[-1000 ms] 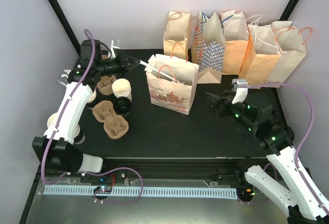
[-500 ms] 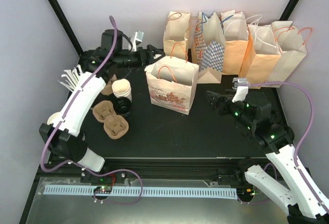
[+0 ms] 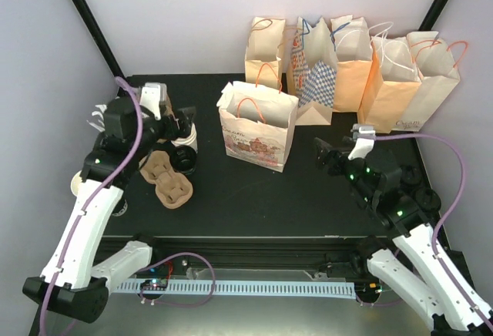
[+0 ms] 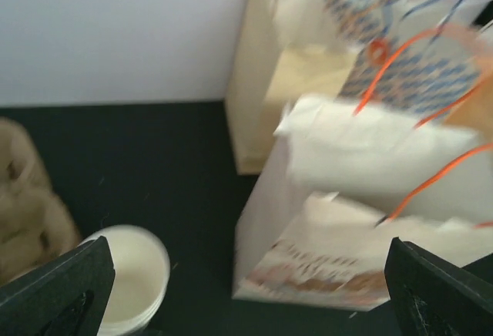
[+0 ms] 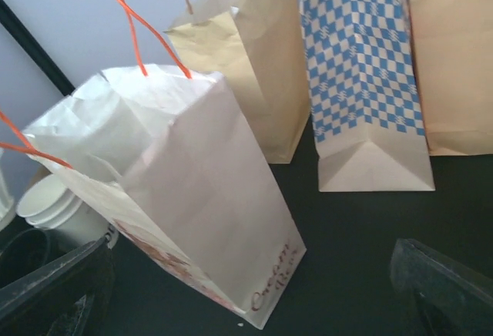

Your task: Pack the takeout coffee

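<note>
The left end effector (image 3: 182, 122) and right end effector (image 3: 322, 155) are gaping empty; the left should be moving fast beside the cream cups (image 4: 131, 286).

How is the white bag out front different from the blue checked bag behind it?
The white bag has a coloured print near its base; the checked bag carries blue and white squares. The white bag's handles are orange, the checked bag's blue. The white bag stands alone; the checked bag sits in the back row. Both are handled paper bags.
</note>
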Tool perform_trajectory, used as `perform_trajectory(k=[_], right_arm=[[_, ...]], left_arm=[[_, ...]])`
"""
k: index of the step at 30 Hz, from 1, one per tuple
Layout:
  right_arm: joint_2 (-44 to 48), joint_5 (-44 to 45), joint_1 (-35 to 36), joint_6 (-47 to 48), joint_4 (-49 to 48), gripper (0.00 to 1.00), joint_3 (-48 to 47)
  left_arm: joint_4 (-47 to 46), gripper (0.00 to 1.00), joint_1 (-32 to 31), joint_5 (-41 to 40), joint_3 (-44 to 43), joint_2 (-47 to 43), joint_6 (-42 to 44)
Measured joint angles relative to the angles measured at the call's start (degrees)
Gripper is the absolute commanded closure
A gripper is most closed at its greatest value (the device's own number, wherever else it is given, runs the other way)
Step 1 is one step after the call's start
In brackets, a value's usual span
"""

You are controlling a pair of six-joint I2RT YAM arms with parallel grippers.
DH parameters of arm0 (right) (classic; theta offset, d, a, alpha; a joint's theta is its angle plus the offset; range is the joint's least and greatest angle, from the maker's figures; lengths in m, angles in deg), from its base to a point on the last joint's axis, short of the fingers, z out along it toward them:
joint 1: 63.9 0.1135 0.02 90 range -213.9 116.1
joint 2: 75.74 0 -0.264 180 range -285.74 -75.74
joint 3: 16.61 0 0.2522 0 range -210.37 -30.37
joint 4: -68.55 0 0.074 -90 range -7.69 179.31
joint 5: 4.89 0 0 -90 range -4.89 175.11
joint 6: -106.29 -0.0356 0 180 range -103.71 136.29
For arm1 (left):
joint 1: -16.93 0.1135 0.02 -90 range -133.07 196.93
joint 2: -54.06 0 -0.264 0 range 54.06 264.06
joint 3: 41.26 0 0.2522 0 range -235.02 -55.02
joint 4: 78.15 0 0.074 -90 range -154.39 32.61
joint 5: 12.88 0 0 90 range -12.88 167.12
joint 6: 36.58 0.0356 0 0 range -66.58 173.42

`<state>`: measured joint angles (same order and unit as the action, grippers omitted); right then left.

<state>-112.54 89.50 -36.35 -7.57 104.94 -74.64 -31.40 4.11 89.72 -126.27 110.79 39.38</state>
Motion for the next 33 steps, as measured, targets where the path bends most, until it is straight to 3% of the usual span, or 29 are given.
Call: perform_trajectory(k=[7,11,16,22,26,33], right_arm=[[8.59,2.49,0.00,6.91,-13.79,0.00,16.35],[7.91,3.39,0.00,9.94,-17.59,0.00,18.69],[2.71,6.64,-0.92,13.60,-21.53,0.00,18.69],[-7.17,3.52,-15.63,14.14,-25.62,0.00,19.26],[-12.41,2.12,-22.32,15.39,-33.51,0.00,22.40],[-24.61,2.23,-23.52,16.90,-51.08,0.00,27.02]], left_arm=[[-3.93,0.01,0.00,-8.57,16.72,-4.28,5.62],[-9.86,0.01,0.35,-12.44,27.93,-8.81,8.72],[-16.96,0.01,2.03,-18.95,33.35,-7.72,11.91],[-25.55,0.01,3.41,-24.26,34.03,-2.16,13.40],[-32.06,0.01,4.37,-26.73,37.97,1.70,13.40],[-51.49,0.01,6.84,-28.85,45.88,6.56,14.69]])
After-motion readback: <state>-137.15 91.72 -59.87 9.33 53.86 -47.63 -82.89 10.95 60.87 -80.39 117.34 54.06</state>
